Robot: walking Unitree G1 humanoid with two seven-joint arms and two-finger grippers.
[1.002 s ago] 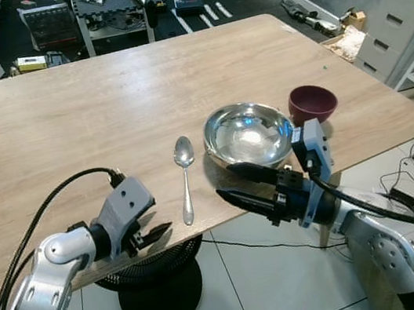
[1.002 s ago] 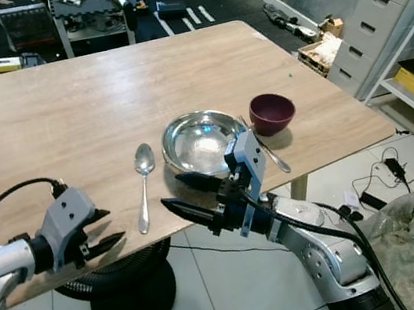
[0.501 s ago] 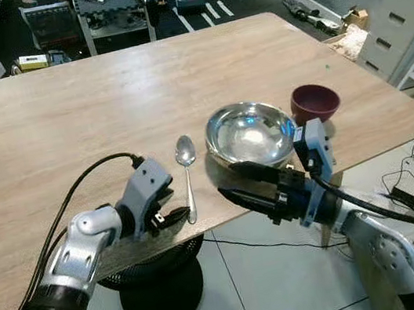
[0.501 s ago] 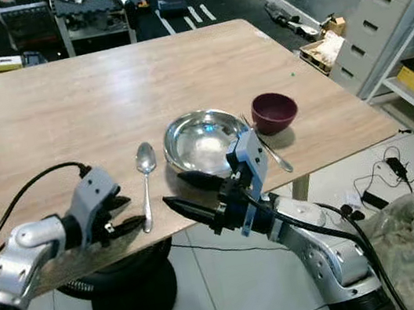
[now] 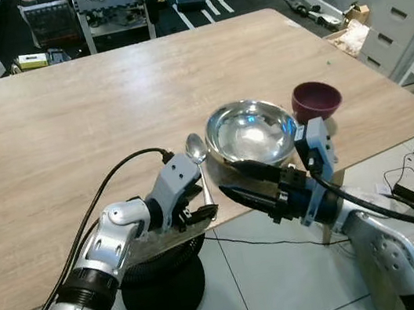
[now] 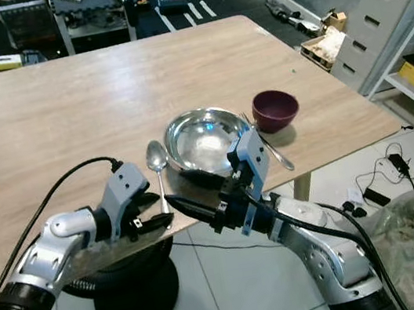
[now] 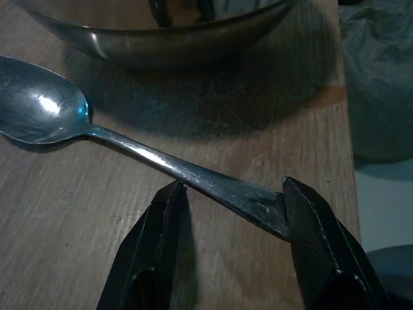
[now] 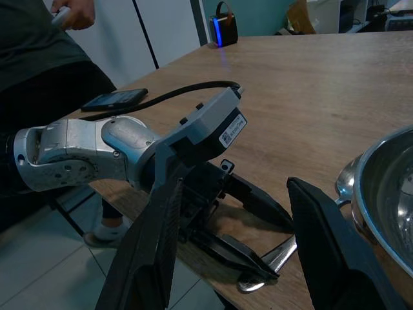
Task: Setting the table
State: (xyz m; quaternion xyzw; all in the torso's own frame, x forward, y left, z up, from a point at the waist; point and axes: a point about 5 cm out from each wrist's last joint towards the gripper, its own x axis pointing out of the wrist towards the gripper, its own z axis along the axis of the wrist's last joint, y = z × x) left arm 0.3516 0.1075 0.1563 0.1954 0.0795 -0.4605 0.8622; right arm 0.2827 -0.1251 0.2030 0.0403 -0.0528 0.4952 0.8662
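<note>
Now the left gripper sits at the worktop's near edge, jaws apart and straddling the spoon's handle end, one finger seemingly touching the tip. Spoon lies flat just left of the steel bowl, its head beside the rim. Maroon cup stands right of the bowl, a second utensil between them. Right gripper hovers off the edge below the bowl, jaws apart, empty.

Risks, as judged: thin handle flat on wood, so closing may skid it off the edge; the grippers are near each other and could collide.
</note>
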